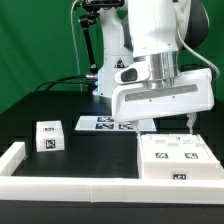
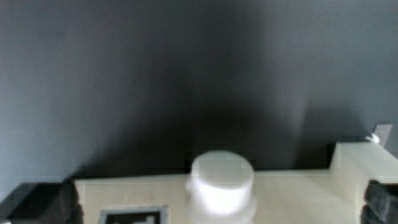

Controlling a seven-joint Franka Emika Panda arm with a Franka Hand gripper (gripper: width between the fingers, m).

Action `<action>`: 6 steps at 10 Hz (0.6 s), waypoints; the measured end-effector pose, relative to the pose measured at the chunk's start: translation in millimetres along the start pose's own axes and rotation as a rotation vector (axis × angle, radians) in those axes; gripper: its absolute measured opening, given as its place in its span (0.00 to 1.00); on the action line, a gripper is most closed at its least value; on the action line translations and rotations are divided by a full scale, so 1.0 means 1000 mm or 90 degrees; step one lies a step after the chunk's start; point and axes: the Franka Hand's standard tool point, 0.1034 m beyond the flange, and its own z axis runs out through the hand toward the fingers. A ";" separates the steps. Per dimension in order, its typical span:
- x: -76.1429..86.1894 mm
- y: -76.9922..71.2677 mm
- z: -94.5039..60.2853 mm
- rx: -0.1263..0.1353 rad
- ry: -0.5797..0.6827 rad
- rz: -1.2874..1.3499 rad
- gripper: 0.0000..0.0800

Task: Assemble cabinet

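My gripper (image 1: 166,126) hung just over the cabinet (image 1: 178,162), a big white plastic box with flat sides and square black-and-white tags on top. The box sat on the smooth black table (image 1: 90,152) at the exterior view's right, just beside the long low white rail (image 1: 70,186). My fingers were wide apart. A small block (image 1: 47,137), white with a tag on its side, sat well apart at the exterior view's left.

cabinet (image 2: 294,195) blurred, marker board (image 1: 93,124) half hidden
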 end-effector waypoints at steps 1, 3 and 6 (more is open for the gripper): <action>0.000 0.000 0.000 0.000 0.000 0.000 1.00; -0.001 0.000 0.001 0.000 0.000 -0.001 1.00; -0.004 0.006 0.022 0.003 0.000 0.001 1.00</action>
